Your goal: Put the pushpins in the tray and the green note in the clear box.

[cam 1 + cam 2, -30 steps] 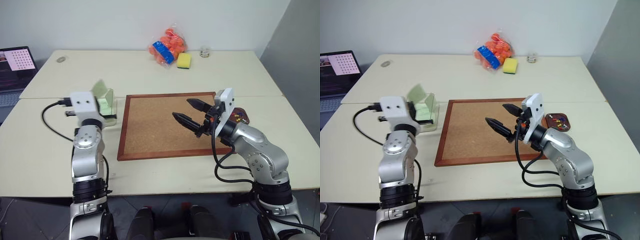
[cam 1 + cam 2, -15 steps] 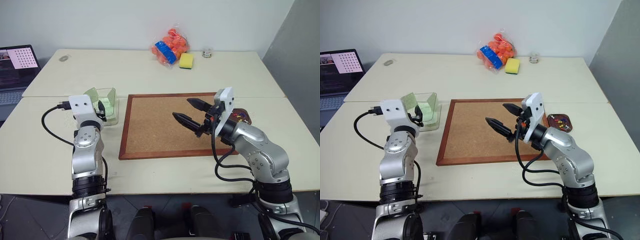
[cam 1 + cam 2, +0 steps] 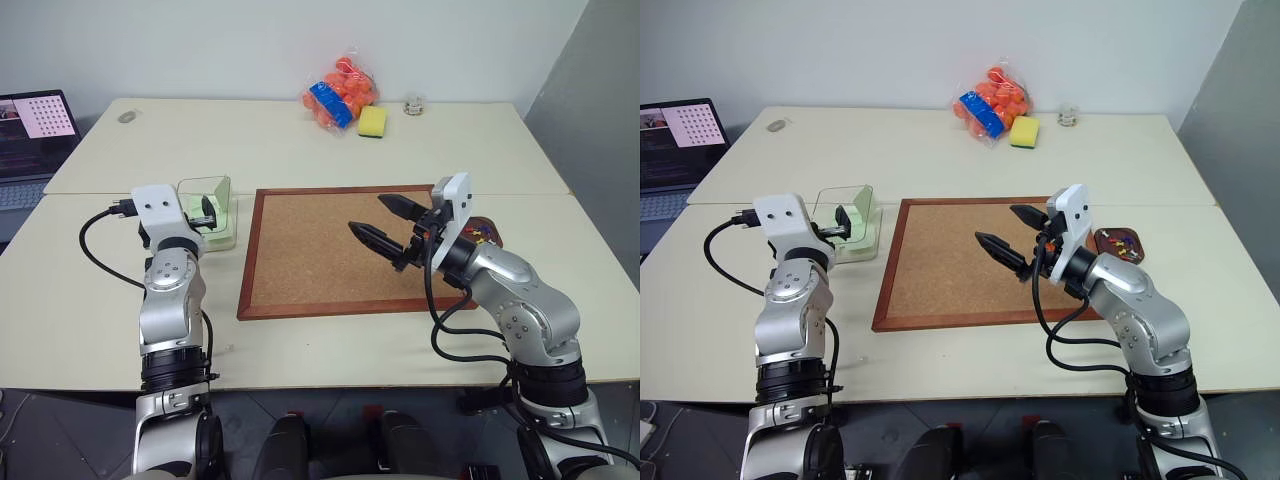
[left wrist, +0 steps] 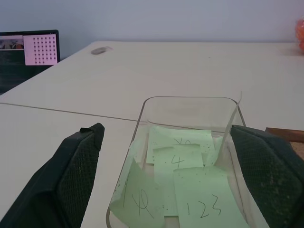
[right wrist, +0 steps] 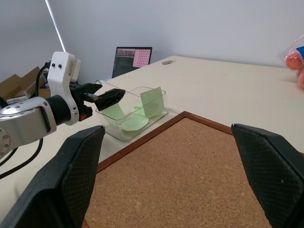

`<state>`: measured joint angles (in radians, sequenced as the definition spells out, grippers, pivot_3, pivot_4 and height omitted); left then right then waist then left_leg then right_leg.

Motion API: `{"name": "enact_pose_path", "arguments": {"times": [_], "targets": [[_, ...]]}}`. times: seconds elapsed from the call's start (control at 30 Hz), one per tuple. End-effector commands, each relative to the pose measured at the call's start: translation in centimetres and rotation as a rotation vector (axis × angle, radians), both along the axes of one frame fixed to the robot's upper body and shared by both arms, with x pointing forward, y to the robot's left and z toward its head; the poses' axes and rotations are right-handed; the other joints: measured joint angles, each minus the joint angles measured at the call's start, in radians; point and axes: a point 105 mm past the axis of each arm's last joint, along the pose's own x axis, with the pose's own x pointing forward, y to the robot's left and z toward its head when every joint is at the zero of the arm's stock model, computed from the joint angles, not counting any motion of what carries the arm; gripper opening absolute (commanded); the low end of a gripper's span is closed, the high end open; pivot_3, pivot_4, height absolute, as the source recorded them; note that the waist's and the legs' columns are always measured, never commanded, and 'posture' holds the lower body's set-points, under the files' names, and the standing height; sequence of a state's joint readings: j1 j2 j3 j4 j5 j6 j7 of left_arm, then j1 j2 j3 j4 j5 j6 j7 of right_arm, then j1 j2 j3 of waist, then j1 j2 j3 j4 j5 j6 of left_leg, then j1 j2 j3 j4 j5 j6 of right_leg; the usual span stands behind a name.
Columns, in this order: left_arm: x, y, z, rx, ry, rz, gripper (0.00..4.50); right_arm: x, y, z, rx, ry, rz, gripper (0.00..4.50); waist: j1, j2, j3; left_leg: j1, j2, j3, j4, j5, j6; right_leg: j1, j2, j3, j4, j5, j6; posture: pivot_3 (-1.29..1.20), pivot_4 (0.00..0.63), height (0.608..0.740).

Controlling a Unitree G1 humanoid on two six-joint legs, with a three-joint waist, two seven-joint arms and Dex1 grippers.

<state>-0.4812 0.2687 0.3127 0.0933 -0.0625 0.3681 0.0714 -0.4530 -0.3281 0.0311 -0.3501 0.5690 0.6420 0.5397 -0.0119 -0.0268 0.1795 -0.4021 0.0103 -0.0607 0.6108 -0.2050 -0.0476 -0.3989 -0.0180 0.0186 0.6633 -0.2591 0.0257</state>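
Note:
The clear box stands on the table left of the corkboard. Several pale-green notes with handwriting lie inside it, one being the green note; another leans on a wall. My left gripper is level at the box's near side, open, its fingers over the box's near rim and nothing between them. My right gripper hovers open and empty over the corkboard's right half. The small dark tray sits beside the board's right edge with coloured pushpins in it.
The wood-framed corkboard fills the table's middle. At the back are a bag of orange balls, a yellow sponge and a small jar. A laptop stands at the far left.
My left gripper came down with a green note from above the box into it, then opened and let the note go. The right gripper has stayed put.

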Motion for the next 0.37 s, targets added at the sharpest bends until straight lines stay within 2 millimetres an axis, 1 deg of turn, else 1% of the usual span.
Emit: {"name": "enact_pose_path", "arguments": {"times": [0.03,0.1,0.13,0.2,0.23,0.27,0.3,0.37], "targets": [[0.0,-3.5,2.5,0.055,-0.096,-0.214,4.47,0.3,-1.0,1.2,-0.013,-0.076,-0.081,4.50,-0.001,0.000,0.000,0.000,0.000,0.000,0.000,0.000,0.000,0.000,0.000,0.000,0.000,0.000,0.000,0.00,0.150,0.740],[-0.2,-4.7,2.3,0.051,-0.093,-0.290,4.47,0.5,-1.6,1.0,-0.023,-0.082,-0.125,4.50,0.000,0.000,0.000,0.000,0.000,0.000,0.000,0.000,0.000,0.000,0.000,0.000,0.000,0.000,0.000,0.00,0.150,0.740],[-0.4,-5.5,2.1,0.074,-0.085,-0.336,4.47,0.8,-2.3,0.7,-0.043,-0.088,-0.178,4.50,0.000,0.000,0.000,0.000,0.000,0.000,0.000,0.000,0.000,0.000,0.000,0.000,0.000,0.000,0.000,0.00,0.150,0.740],[-1.7,-7.8,0.7,0.122,-0.054,-0.461,4.47,2.1,-5.8,-1.0,-0.110,-0.082,-0.428,4.50,0.000,0.000,0.000,0.000,0.000,0.000,0.000,0.000,0.000,0.000,0.000,0.001,0.000,0.000,0.000,0.00,0.150,0.740],[-2.2,-8.4,-0.1,0.127,-0.035,-0.491,4.47,2.4,-7.3,-1.8,-0.144,-0.077,-0.525,4.50,0.000,0.000,-0.001,0.000,0.000,0.000,0.000,0.000,0.000,0.000,0.000,0.001,-0.001,0.000,0.000,0.00,0.150,0.740],[-2.7,-8.8,-0.9,0.114,-0.018,-0.505,4.47,2.4,-8.5,-2.6,-0.166,-0.069,-0.602,4.50,0.001,0.000,-0.001,0.001,0.000,0.001,-0.001,0.000,0.000,0.001,-0.001,0.001,0.000,0.000,-0.001,0.00,0.150,0.740],[-3.1,-8.9,-1.4,0.095,-0.006,-0.508,4.47,2.3,-9.1,-3.2,-0.173,-0.060,-0.648,4.50,0.003,0.000,-0.001,0.001,0.000,0.001,-0.001,0.000,0.000,0.001,-0.002,0.001,0.000,0.000,-0.001,0.00,0.150,0.740],[-3.6,-8.8,-2.1,0.072,-0.002,-0.486,4.47,2.1,-9.7,-4.2,-0.175,-0.044,-0.712,4.50,0.004,-0.001,-0.001,0.000,0.000,0.002,-0.001,0.000,0.000,-0.001,-0.002,0.003,0.000,0.000,-0.001,0.00,0.150,0.740]]}}
